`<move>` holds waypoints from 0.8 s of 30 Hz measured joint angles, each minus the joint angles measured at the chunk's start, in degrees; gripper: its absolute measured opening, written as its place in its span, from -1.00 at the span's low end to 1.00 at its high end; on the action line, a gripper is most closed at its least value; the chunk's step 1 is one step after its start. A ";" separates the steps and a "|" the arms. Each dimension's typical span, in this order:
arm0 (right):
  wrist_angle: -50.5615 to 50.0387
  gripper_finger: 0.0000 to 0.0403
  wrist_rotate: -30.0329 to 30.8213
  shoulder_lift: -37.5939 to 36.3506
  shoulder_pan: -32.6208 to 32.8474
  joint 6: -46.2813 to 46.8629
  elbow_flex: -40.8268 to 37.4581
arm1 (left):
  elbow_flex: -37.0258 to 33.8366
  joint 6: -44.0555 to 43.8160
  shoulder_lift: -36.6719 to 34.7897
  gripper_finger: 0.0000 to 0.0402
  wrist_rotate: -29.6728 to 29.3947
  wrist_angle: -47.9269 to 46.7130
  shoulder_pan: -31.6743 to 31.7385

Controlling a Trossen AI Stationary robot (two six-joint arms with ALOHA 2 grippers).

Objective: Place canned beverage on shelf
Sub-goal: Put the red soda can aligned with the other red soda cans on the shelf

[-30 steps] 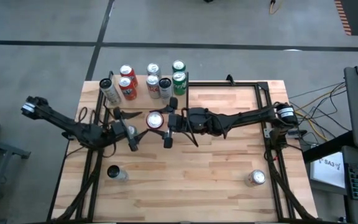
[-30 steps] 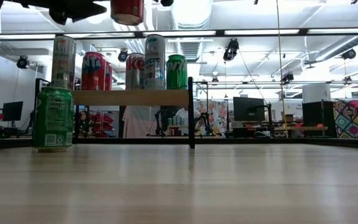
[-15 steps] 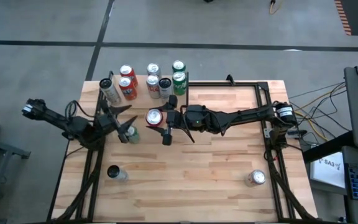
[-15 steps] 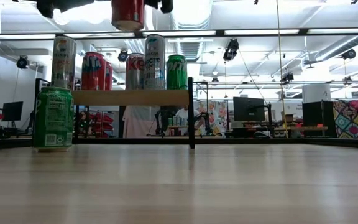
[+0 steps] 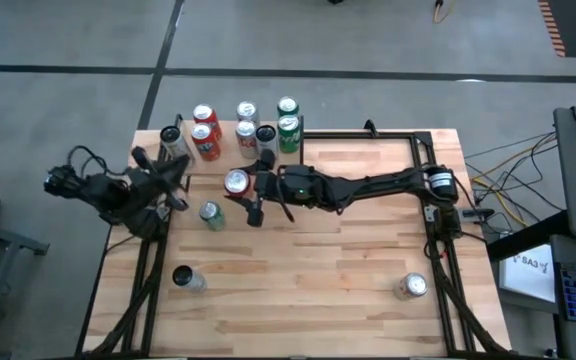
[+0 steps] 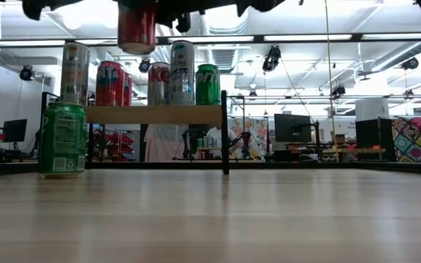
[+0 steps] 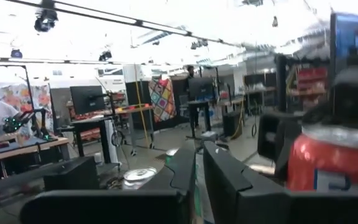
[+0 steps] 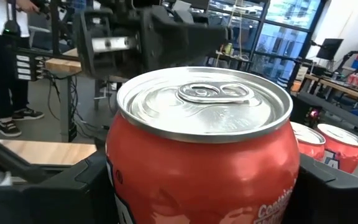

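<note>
While the right fingers (image 5: 247, 196) pinch the red can (image 5: 236, 182) (base hidden), the left fingers (image 5: 175, 176) press together.

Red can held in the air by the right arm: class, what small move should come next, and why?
Probably carry it a little farther toward the shelf. The right gripper holds the red can upright, near the shelf edge in the high view and above shelf height in the low view. The left gripper, fingers shut and empty, sits aside at the table's left.
</note>
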 joint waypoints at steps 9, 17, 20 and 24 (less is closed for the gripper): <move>-0.89 0.41 0.02 6.31 -1.37 0.76 7.49 | -0.34 -0.48 -9.85 -0.99 3.02 -1.72 0.00; -5.62 0.41 0.03 13.04 -1.89 1.10 17.43 | -2.47 -2.36 -17.62 -1.00 4.20 -1.86 0.00; -8.35 0.41 0.37 15.64 -2.18 1.11 21.74 | -3.37 -2.11 -18.15 -1.00 3.87 -0.96 -0.01; -9.55 0.41 0.55 17.98 -2.52 1.69 24.69 | -3.42 -2.16 -18.06 -1.00 4.54 -0.76 0.00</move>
